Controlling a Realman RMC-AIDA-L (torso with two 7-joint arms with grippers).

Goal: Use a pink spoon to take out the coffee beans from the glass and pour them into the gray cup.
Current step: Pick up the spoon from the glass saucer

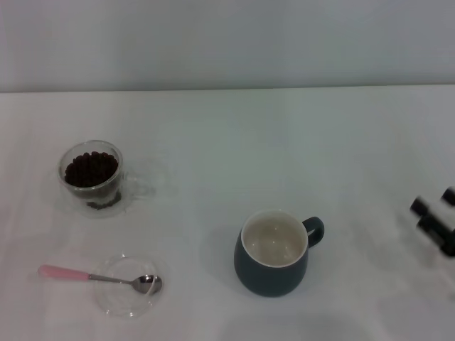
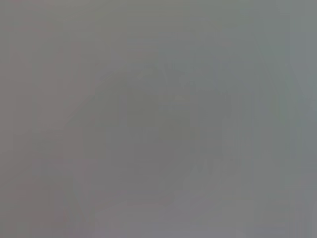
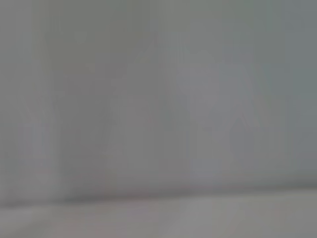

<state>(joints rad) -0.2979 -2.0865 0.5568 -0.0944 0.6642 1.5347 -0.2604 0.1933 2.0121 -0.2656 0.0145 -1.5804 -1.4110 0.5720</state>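
Spoon (image 1: 99,278) untouched on dish (image 1: 126,302), beans (image 1: 91,168) all in glass (image 1: 92,177), cup (image 1: 273,253) empty; right gripper (image 1: 435,222) at table (image 1: 234,149) edge, jaws open.

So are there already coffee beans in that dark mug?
No, the gray cup shows only its bare cream inside; the coffee beans all sit in the glass.

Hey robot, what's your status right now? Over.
Right gripper at table's right edge, moving; left out of view. Pink spoon untouched on glass dish. Gray cup empty. Nothing blocking.

Bean-filled glass (image 1: 91,174) far left, pink spoon (image 1: 99,278) near-left, empty gray cup (image 1: 273,253) centre
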